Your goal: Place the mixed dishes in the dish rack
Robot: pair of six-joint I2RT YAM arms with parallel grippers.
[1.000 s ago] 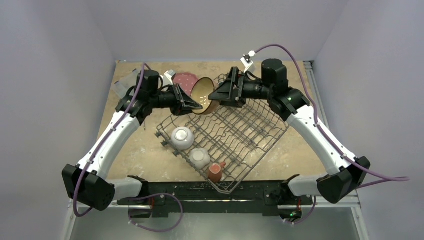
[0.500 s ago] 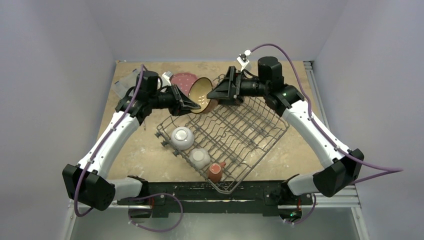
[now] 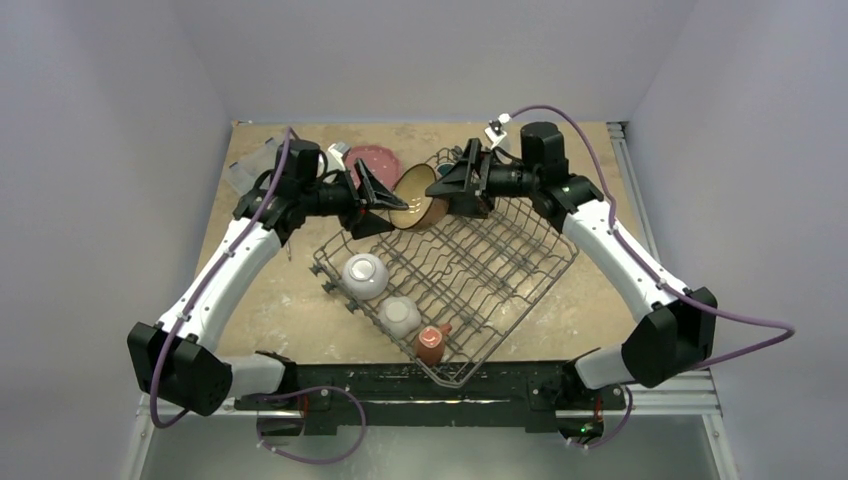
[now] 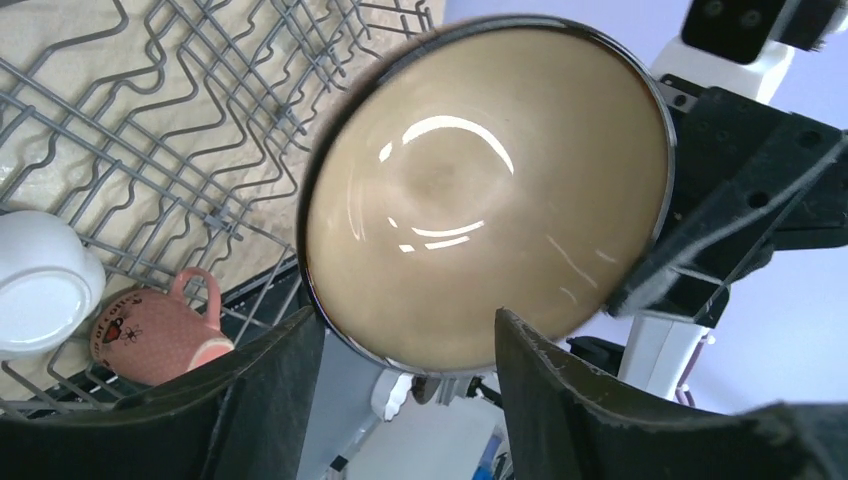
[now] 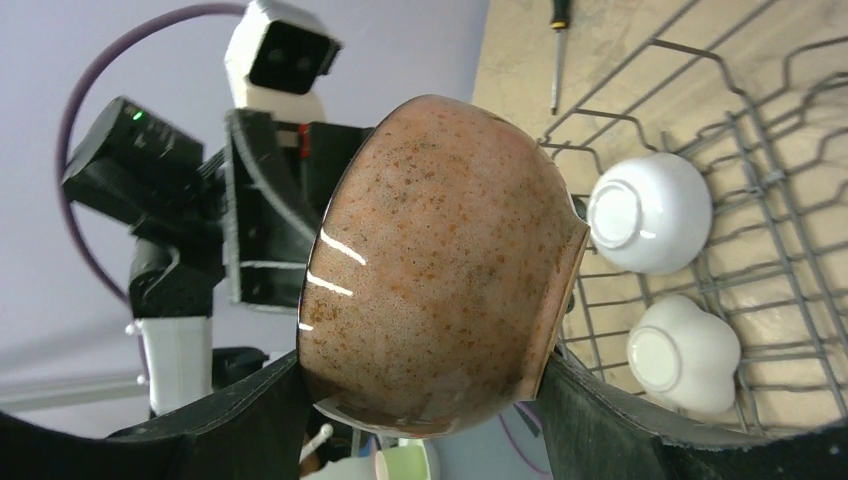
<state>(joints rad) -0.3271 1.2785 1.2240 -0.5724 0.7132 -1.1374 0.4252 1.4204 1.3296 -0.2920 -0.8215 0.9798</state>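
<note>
The brown bowl (image 3: 418,197) hangs tilted on its side above the far left corner of the dish rack (image 3: 500,260). My right gripper (image 3: 446,194) is shut on it; in the right wrist view the speckled bowl (image 5: 440,270) fills the gap and touches both fingers (image 5: 250,420). My left gripper (image 3: 385,208) is open right beside the bowl's rim, facing the tan inside (image 4: 480,190), its fingers (image 4: 270,400) spread and apart from the rim. Two white bowls (image 3: 365,275) (image 3: 400,316) and a red-and-white mug (image 3: 432,343) sit in the rack's near row. A pink plate (image 3: 372,158) lies on the table behind.
A clear plastic box (image 3: 255,165) sits at the table's far left. A screwdriver (image 5: 558,50) lies on the table left of the rack. The two arms meet head-on over the rack's far left corner.
My left gripper has opened and let go of the brown bowl's rim. The bowl now sits in the right gripper and has shifted slightly right.
</note>
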